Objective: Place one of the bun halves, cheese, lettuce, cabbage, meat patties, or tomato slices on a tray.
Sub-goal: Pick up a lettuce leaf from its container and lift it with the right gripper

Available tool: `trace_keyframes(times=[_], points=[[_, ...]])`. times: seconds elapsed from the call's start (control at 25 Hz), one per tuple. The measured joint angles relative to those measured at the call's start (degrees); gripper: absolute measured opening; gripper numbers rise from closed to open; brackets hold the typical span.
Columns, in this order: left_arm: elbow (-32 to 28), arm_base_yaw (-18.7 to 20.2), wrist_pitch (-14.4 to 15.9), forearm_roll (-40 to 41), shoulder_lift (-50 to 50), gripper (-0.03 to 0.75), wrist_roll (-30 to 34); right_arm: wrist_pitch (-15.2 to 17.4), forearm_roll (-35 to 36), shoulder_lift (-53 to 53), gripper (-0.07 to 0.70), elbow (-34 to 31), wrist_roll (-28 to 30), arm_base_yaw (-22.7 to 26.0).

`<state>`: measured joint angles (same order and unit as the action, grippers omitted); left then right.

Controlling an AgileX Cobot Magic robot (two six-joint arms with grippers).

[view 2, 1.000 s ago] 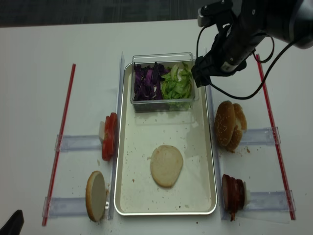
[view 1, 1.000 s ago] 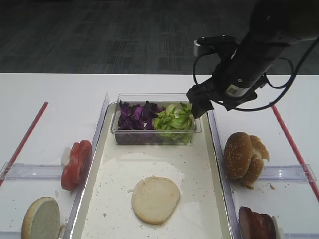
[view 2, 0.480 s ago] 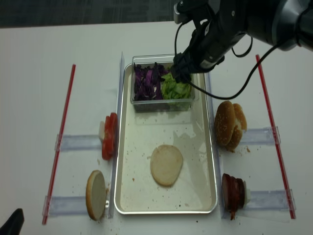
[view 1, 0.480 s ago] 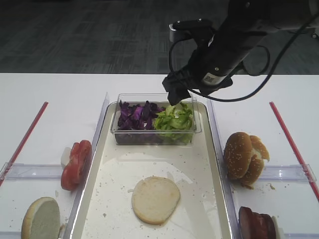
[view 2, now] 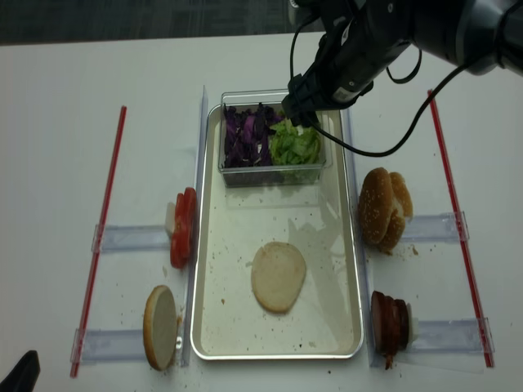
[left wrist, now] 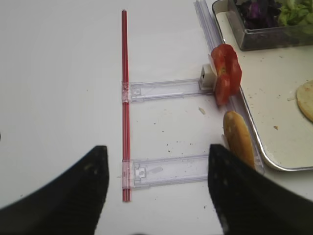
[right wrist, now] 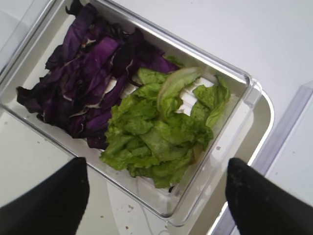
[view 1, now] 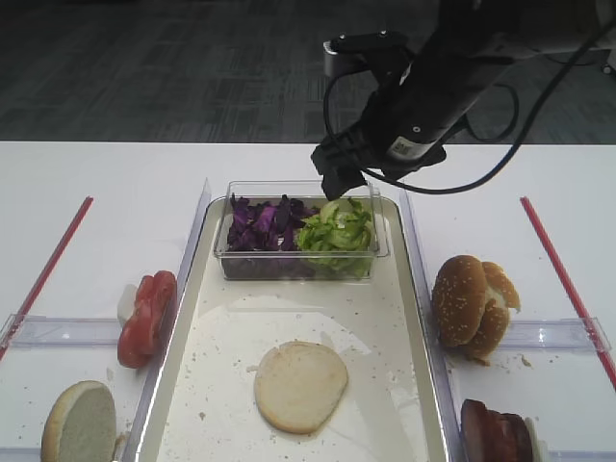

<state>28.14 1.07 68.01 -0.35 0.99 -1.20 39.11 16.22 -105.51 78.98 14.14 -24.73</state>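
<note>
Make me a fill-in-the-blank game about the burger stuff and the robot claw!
1. The clear plastic tub holds purple cabbage shreds and crinkly light-green ____.
2. The only food lying flat on the long cream-white tray is a pale round ____ half.
3. The right gripper hangs over the green side of the tub with its jaws ____.
4. The bright red tomato slices sit on the ____ side of the tray.

Missing words: lettuce; bun; open; left

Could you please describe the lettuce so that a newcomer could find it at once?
Start at the long cream tray; a clear plastic tub sits across its far end. The lettuce fills the tub's right half: light green and crinkly, unlike the dark purple cabbage beside it.
</note>
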Motion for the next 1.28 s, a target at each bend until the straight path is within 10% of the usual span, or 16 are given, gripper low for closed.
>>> trace_keyframes(times=[0.48, 1.28], points=[[0.0, 0.0, 0.0, 0.0, 0.0, 0.409, 0.0, 0.43, 1.1, -6.19, 0.593, 4.46, 2.11, 0.0], [0.0, 0.0, 0.0, 0.0, 0.0, 0.409, 0.0, 24.41, -0.43, -21.99, 0.54, 30.71, -0.34, 0.0]])
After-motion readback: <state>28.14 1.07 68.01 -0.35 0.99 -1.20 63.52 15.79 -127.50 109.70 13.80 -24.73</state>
